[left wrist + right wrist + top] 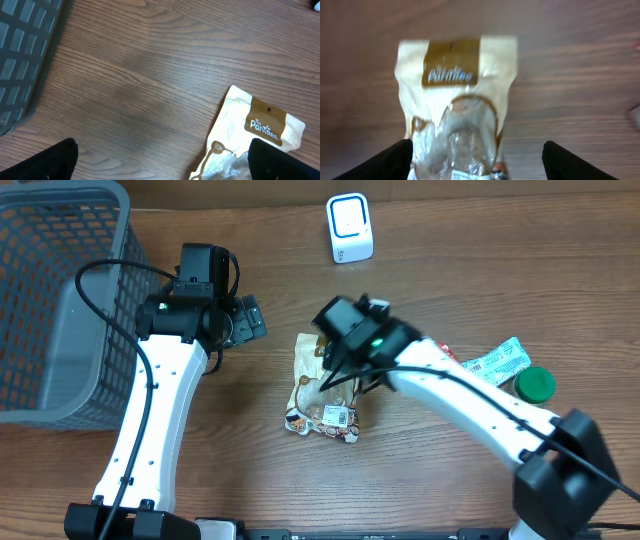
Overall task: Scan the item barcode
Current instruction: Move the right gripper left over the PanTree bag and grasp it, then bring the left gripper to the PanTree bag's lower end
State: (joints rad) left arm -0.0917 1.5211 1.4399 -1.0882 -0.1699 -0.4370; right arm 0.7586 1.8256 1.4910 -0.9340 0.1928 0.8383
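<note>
A cream and brown snack bag (322, 405) with a clear window lies flat on the wooden table, and a white barcode label (335, 416) faces up at its near end. My right gripper (328, 375) hovers just above the bag. In the right wrist view its fingers (395, 161) stand wide apart on either side of the bag (460, 100), gripping nothing. My left gripper (250, 318) is open to the bag's left, with only the bag's corner (250, 125) by its right finger (285, 162). The white scanner (350, 228) stands at the back of the table.
A grey mesh basket (50, 310) fills the far left, and its wall shows in the left wrist view (20, 50). A green-capped item (535, 385) and a white and green packet (497, 360) lie to the right, beside the right arm.
</note>
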